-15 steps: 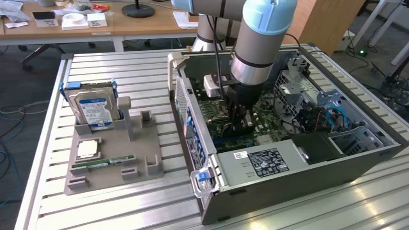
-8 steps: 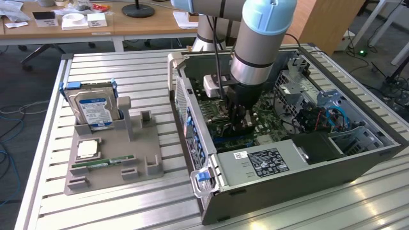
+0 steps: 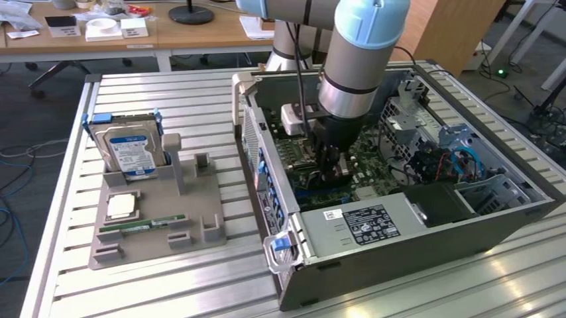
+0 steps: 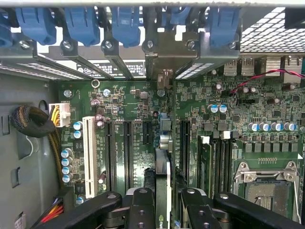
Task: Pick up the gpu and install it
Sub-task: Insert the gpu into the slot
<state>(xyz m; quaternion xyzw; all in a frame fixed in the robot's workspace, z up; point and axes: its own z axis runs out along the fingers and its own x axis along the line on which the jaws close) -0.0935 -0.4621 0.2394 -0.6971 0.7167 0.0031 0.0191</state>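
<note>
The gpu (image 4: 163, 162) is a thin dark card seen edge-on, standing upright over the green motherboard (image 4: 224, 124) among the long black expansion slots. Its silvery bracket end (image 4: 164, 52) reaches the row of rear slot covers. My gripper (image 4: 167, 210) is shut on the card, one black finger (image 4: 142, 210) on each side of it. In the exterior view my gripper (image 3: 335, 169) is down inside the open computer case (image 3: 398, 252), just above the board. How far the card sits in its slot is hidden.
Blue slot latches (image 4: 81, 24) line the case's rear wall. A white slot (image 4: 88, 152), cable bundle (image 4: 33, 121) and CPU socket (image 4: 267, 191) flank the card. Outside, a grey fixture (image 3: 150, 245) holds a hard drive (image 3: 131, 149), a chip (image 3: 121, 205) and a green memory stick (image 3: 142, 225).
</note>
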